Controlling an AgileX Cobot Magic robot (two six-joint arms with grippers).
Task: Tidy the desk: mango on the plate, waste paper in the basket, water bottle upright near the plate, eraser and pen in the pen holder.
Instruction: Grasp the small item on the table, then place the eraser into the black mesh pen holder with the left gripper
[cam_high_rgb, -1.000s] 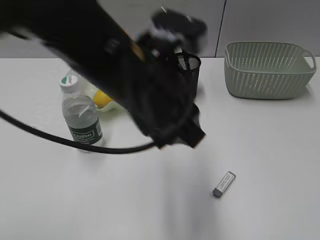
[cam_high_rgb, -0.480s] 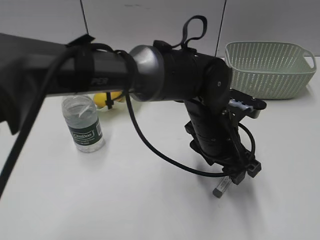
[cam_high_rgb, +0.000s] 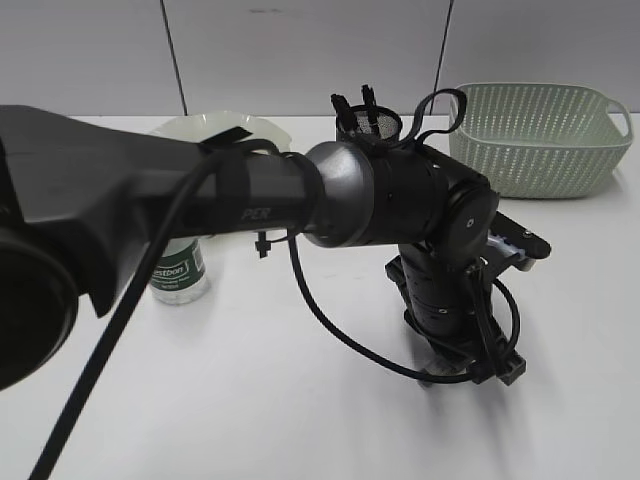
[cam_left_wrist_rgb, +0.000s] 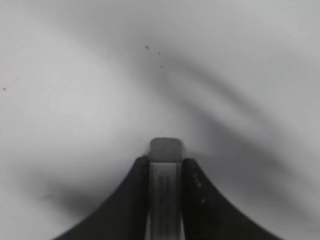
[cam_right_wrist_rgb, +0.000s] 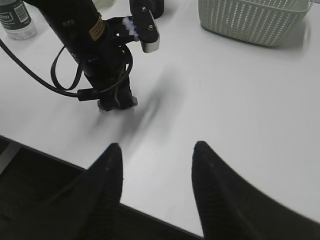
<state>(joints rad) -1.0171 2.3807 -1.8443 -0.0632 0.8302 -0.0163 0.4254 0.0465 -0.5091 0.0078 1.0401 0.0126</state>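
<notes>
In the left wrist view my left gripper (cam_left_wrist_rgb: 166, 161) is down on the white desk (cam_left_wrist_rgb: 75, 100). Its two dark fingers press both long sides of the eraser (cam_left_wrist_rgb: 166, 190), a pale bar with a grey end sticking out past the tips. The exterior view shows that gripper (cam_high_rgb: 470, 368) pointing straight down at the desk's front right, with the eraser covered by it. My right gripper (cam_right_wrist_rgb: 158, 145) hangs open and empty over the near desk edge. The black mesh pen holder (cam_high_rgb: 372, 126) stands behind the arm. The arm hides the mango. No waste paper shows.
The sage green basket (cam_high_rgb: 540, 135) stands at the back right, also in the right wrist view (cam_right_wrist_rgb: 250, 20). The water bottle (cam_high_rgb: 180, 278) stands upright at the left, in front of the ruffled plate (cam_high_rgb: 215, 124). My left arm (cam_high_rgb: 250, 200) crosses the middle.
My left arm has swung right and come down over the eraser. Its jaws widened, then closed against the eraser's sides. The right gripper has not moved.
</notes>
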